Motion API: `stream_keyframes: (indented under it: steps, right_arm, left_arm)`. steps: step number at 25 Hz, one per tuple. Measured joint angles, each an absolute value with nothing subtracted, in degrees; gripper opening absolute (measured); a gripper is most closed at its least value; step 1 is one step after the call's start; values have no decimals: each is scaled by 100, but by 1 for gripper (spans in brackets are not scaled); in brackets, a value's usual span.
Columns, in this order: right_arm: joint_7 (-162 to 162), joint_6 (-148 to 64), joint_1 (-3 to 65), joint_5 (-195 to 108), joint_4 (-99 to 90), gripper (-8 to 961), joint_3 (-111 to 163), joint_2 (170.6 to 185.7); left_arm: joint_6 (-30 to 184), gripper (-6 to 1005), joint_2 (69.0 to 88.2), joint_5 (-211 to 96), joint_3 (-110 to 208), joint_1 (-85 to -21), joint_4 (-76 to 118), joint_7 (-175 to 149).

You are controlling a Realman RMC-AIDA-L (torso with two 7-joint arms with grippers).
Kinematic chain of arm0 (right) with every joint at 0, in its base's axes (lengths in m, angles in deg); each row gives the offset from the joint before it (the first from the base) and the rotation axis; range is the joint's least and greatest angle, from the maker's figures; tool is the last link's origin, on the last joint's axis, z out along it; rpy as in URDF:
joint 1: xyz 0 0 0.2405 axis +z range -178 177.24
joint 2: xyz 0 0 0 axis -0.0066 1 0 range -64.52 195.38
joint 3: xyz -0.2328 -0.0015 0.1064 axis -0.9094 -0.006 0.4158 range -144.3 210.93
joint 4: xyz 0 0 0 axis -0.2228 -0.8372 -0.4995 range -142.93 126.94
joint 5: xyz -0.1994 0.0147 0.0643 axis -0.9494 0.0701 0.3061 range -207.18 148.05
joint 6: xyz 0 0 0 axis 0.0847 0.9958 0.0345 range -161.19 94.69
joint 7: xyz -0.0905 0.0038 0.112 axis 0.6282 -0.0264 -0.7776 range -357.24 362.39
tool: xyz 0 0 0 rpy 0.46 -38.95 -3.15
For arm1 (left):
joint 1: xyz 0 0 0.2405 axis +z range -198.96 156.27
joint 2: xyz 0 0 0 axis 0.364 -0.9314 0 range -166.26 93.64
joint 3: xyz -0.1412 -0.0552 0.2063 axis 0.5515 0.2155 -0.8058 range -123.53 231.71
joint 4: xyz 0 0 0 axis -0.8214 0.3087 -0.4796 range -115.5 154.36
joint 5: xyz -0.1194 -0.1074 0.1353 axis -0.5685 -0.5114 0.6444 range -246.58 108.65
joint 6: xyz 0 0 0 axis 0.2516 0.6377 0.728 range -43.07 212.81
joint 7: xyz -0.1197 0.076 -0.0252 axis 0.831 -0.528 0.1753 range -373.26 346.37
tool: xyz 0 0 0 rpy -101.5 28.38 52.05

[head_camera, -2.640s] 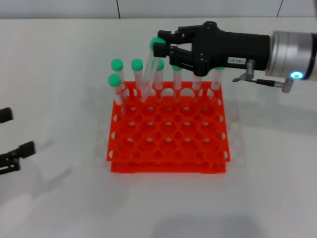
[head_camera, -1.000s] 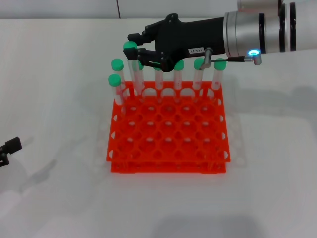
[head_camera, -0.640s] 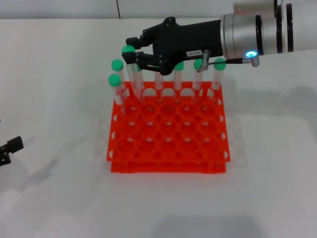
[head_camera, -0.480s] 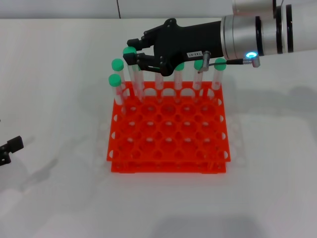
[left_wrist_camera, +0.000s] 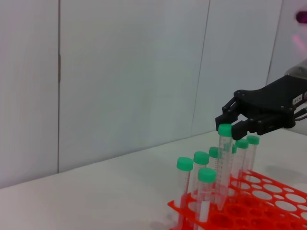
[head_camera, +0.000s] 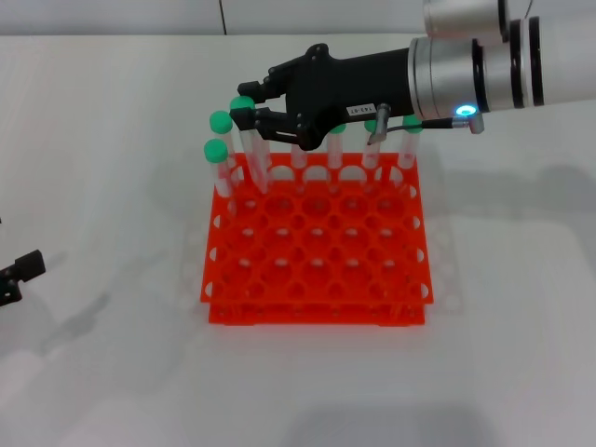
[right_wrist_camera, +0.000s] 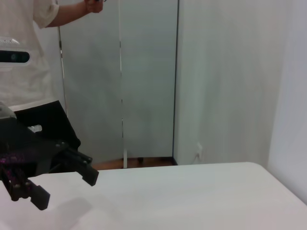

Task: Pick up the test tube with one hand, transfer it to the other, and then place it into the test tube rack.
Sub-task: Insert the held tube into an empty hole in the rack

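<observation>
My right gripper (head_camera: 246, 106), black with a white label and a blue ring light, reaches over the back left of the orange-red rack (head_camera: 317, 270). It is shut on the green cap of a clear test tube (head_camera: 253, 149), which stands nearly upright with its lower end at a back-row hole. The left wrist view shows the same tube (left_wrist_camera: 222, 163) under the right gripper (left_wrist_camera: 230, 125), with its foot down in the rack (left_wrist_camera: 268, 203). My left gripper (head_camera: 19, 275) sits low at the table's left edge, far from the rack. In the right wrist view it (right_wrist_camera: 64, 188) shows open and empty.
Several other green-capped tubes (head_camera: 220, 163) stand along the rack's back row and back left corner, close beside the held tube. The rack's middle and front holes are free. White table all round.
My right gripper has carried the tube left along the back row and lowered it toward the rack. The left arm has drawn back to the left edge.
</observation>
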State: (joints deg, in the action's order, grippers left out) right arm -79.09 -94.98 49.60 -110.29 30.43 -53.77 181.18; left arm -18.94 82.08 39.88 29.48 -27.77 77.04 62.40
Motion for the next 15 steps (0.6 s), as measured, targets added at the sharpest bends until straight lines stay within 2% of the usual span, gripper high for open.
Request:
stream_keyframes:
  steps: [15]
  right_arm:
    - [-7917,-9214,4915,-10992,3041,323,-5612,18153]
  left_arm:
    - [-1865,891,8208,3984,2945,-2794,7699,6228]
